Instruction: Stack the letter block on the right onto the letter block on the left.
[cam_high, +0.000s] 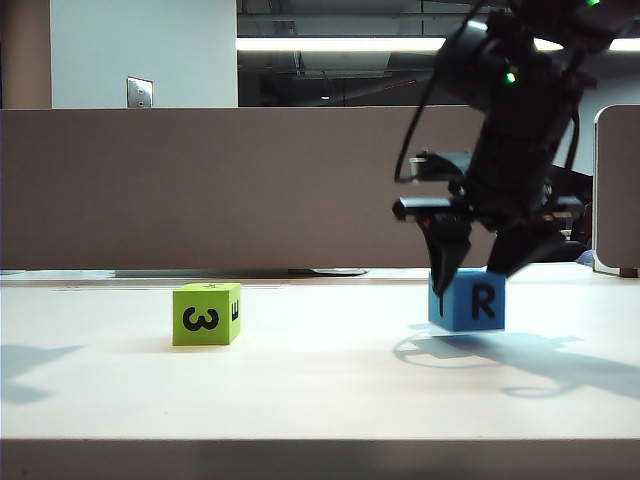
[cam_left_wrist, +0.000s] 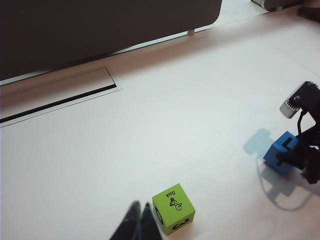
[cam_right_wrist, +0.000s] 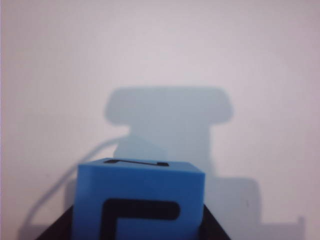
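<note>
A blue letter block (cam_high: 468, 301), marked with a black R on its near face, is held up over the right side of the white table (cam_high: 320, 385). The right gripper (cam_high: 483, 270) reaches down from above and straddles this block, one dark finger on each side of it. In the right wrist view the blue block (cam_right_wrist: 138, 200) fills the space between the two fingers, whose tips show as dark wedges at either lower corner of the cube; the jaws are closed on the block, holding it by its sides. The block is held above the table with its shadow spread beneath it.

Well apart, on the left side of the table, stands a green letter block (cam_high: 206, 314) with a black 3 facing the exterior camera. In the left wrist view the same green block (cam_left_wrist: 173, 208) shows a small duck picture and the word "Duck" on its upper face. The left gripper (cam_left_wrist: 138, 223) hovers high above the table, its two dark fingertips drawn together with nothing between them. Farther across the table in that view, the blue block (cam_left_wrist: 281, 151) appears under the right arm's fingers.

A brown partition wall (cam_high: 200, 185) runs behind the table.
</note>
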